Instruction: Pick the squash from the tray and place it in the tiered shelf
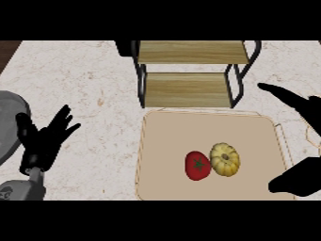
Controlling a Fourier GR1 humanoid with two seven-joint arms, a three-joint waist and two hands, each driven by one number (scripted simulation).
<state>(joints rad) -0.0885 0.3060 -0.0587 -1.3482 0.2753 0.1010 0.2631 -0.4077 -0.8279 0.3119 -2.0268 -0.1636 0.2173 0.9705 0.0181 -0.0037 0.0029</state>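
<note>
Marble tabletop (86, 84) carries a tan tray (170, 136); the squash (225, 159) lies in it, touching a tomato (197, 165). Left hand (46, 139) rests released, right hand (314, 141) spread over the tray's edge. Beyond stands the tiered shelf (189, 70).

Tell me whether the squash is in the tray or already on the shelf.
In the tray. The squash lies on the tray beside the tomato; the tiered shelf shows only bare boards.
</note>
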